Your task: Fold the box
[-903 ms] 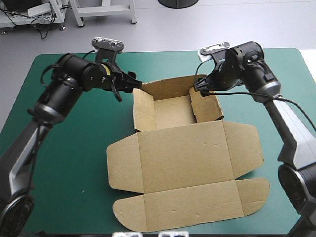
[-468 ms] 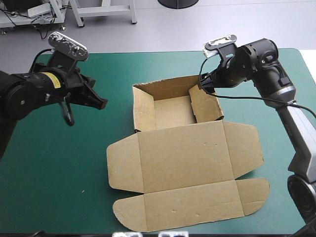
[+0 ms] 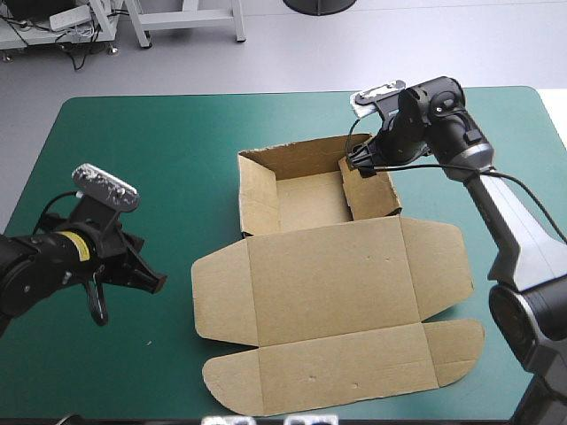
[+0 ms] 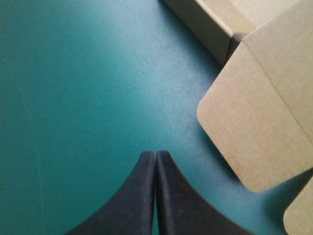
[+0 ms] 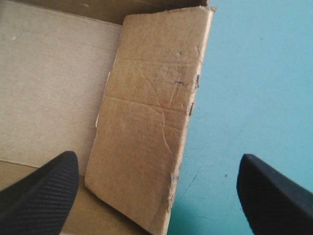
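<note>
1. box (image 3: 328,266) sits mid-table on the teal-green cover (image 3: 133,150). its tray (image 3: 306,202) is toward the far edge with walls raised, and the lid (image 3: 332,292) lies flat toward the near edge, flaps spread.
2. my left gripper (image 4: 155,155): black fingers pressed together into one point, holding nothing.
3. it hangs over bare cover left of the lid. a rounded lid flap (image 4: 249,127) lies ahead and to one side, apart from the tips.
4. my right gripper (image 5: 156,161): fingers spread wide, nothing held.
5. it straddles the tray's right wall (image 5: 146,122), one finger over the tray floor, the other outside over the cover.
6. contact with the board: can't tell from here, probably none.
</note>
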Controlling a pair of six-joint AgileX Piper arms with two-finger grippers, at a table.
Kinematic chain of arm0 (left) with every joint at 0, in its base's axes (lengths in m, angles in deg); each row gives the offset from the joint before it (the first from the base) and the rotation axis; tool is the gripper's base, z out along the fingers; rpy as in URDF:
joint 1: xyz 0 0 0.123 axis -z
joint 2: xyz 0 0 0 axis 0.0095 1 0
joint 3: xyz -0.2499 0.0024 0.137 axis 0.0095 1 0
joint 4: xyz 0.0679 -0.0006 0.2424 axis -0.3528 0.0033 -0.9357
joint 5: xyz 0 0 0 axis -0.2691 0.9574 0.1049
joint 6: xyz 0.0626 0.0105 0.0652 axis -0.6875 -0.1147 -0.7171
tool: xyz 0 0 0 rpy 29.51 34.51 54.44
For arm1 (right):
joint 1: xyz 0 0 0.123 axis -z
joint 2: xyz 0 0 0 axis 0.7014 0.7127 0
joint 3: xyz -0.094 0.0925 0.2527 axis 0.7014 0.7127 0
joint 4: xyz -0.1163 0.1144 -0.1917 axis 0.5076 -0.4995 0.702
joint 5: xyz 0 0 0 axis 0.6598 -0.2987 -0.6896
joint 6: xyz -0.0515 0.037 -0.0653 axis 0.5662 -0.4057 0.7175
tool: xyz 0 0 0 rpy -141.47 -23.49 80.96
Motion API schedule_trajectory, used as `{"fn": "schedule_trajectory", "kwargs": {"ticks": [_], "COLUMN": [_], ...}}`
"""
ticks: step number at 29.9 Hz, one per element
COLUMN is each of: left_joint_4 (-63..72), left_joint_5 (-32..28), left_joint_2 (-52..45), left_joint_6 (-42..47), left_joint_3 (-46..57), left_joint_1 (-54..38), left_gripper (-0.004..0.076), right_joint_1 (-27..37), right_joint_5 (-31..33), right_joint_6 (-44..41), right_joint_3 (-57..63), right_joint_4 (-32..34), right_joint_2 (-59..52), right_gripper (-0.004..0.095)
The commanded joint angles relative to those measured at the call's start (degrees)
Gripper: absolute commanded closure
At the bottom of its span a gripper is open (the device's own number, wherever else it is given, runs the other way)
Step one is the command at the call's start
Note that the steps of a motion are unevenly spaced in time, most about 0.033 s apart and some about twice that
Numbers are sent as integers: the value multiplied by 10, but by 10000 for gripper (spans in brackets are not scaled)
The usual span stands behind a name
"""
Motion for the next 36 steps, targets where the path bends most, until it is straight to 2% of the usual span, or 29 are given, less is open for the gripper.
{"fn": "schedule_trajectory", "kwargs": {"ticks": [1, 8, 13, 22, 24, 26, 31, 36], "left_joint_4": [-7, -4, -2, 0, 0, 0, 0, 0], "left_joint_5": [-24, -27, -34, -38, -38, -39, -43, -45], "left_joint_2": [-44, -95, -107, -108, -108, -108, -108, -108], "left_joint_6": [32, 52, 53, 53, 53, 53, 53, 55], "left_joint_3": [38, 89, 99, 99, 99, 99, 99, 99], "left_joint_1": [4, 4, 4, 4, 4, 4, 4, 4], "left_gripper": [733, 733, 733, 733, 733, 733, 733, 733], "right_joint_1": [23, 72, 72, 72, 72, 72, 72, 83], "right_joint_5": [-6, -9, -37, -43, -54, -66, -69, -48], "right_joint_6": [5, 25, 38, 39, 39, 47, 85, 93], "right_joint_3": [-16, -16, -16, -16, -16, -16, -21, -60], "right_joint_4": [-5, -116, -143, -153, -154, -154, -137, -105], "right_joint_2": [5, 60, 81, 127, 132, 133, 133, 133], "right_gripper": [99, 99, 149, 328, 403, 521, 927, 928]}}
